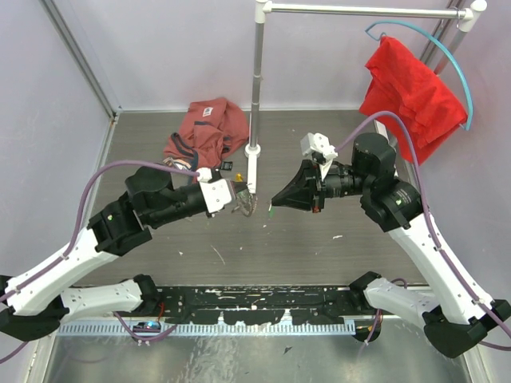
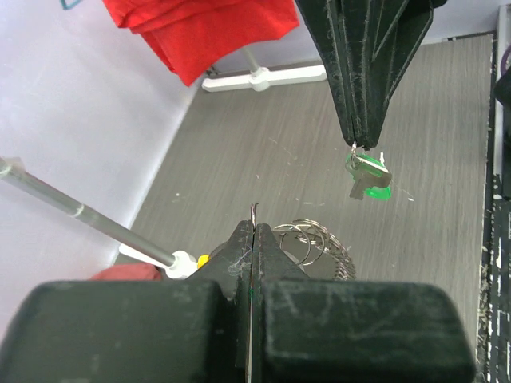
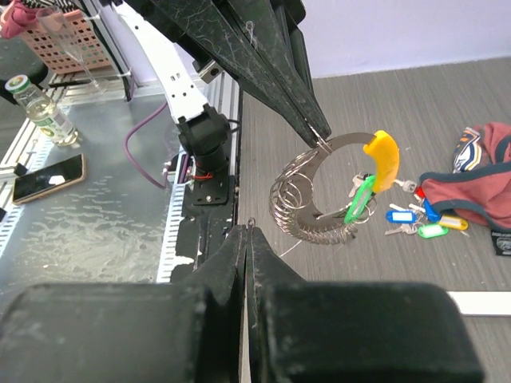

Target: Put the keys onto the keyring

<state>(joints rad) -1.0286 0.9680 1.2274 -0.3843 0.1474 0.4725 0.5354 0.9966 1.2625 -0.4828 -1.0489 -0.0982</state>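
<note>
My left gripper [image 1: 238, 197] is shut on the keyring [image 3: 315, 209], pinching its thin metal band, which pokes out between the fingertips [image 2: 254, 217]. The keyring hangs above the table, strung with many small silvery rings [image 2: 313, 238], a curved yellow-orange tag [image 3: 384, 159] and one green-tagged key [image 3: 361, 199]. My right gripper [image 1: 274, 204] faces it a short gap to the right, shut on the little ring of a green-tagged key [image 2: 369, 175] that dangles below its tips [image 2: 361, 144]. Several loose keys [image 3: 417, 219] with blue, green and yellow tags lie on the table.
A white-based rack pole [image 1: 254, 152] stands just behind the grippers. A reddish garment [image 1: 206, 128] lies at the back left, beside the loose keys. A red cloth [image 1: 409, 92] hangs on a blue hanger at the back right. Off the table lie a phone [image 3: 48, 177] and a bottle [image 3: 36, 112].
</note>
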